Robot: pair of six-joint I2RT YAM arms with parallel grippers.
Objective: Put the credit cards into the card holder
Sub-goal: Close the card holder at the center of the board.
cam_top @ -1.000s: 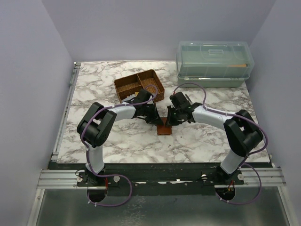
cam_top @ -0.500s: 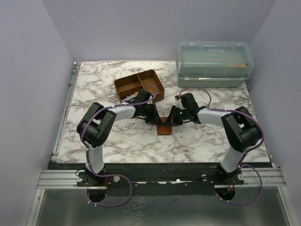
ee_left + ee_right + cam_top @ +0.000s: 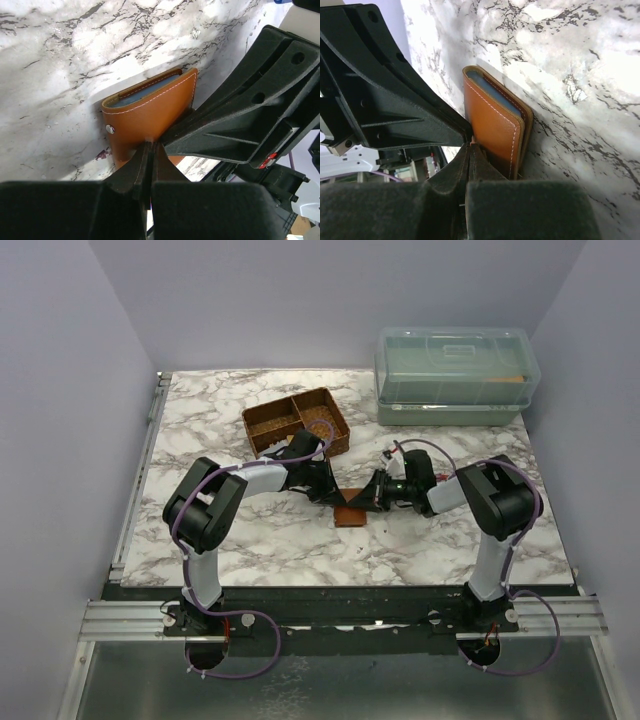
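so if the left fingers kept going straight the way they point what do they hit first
The brown wallet: the shut left fingers point straight at its flap and seem to touch it.

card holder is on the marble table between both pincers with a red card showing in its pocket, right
No: the card showing in the card holder is pale blue, not red; the left wrist view shows it. It is on the marble table between the left pincer and right pincer.
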